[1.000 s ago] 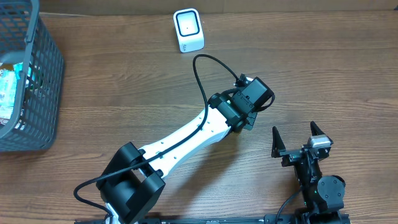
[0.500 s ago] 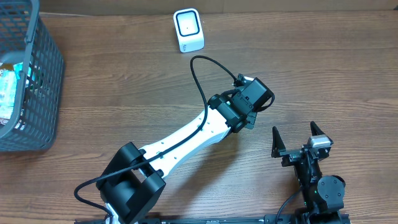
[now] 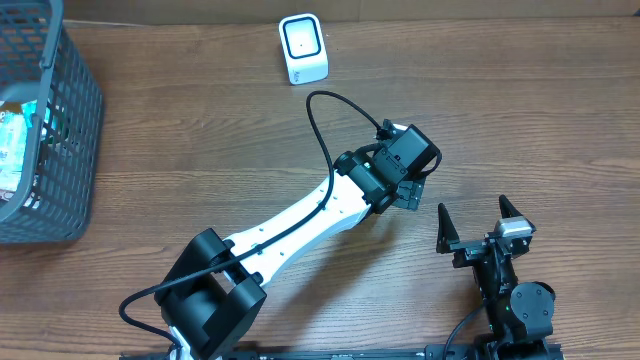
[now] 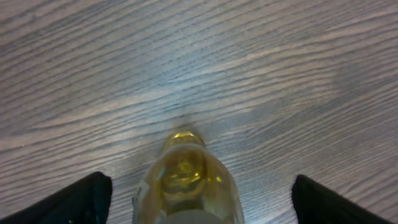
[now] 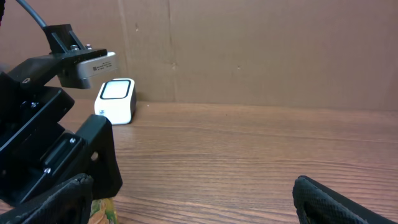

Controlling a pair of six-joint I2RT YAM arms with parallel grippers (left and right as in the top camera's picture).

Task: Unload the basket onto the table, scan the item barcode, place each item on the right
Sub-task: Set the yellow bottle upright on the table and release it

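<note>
Item 1, my left fingers: spread wide, holding nothing. Each tip sits at a bottom corner of the left wrist view, with bare counter showing between each tip and the bottle

Item 2, bottle, clear with yellow contents: on the counter between my left fingers, touching neither as far as shows. Upright or lying, I cannot tell. From overhead my left wrist covers it; a yellow sliver shows low in the right wrist view, beneath my left fingers

Item 3, my right fingers: fully parted and empty, toward the counter's near edge, just right of my left wrist and apart from it

Item 4, scanner, white: near the far edge, well apart from the bottle, open wood between them

Item 5, basket, grey mesh: far left, running off the left edge, packets inside

Open room: broad bare wood right of the scanner, and between the basket and my left arm
</note>
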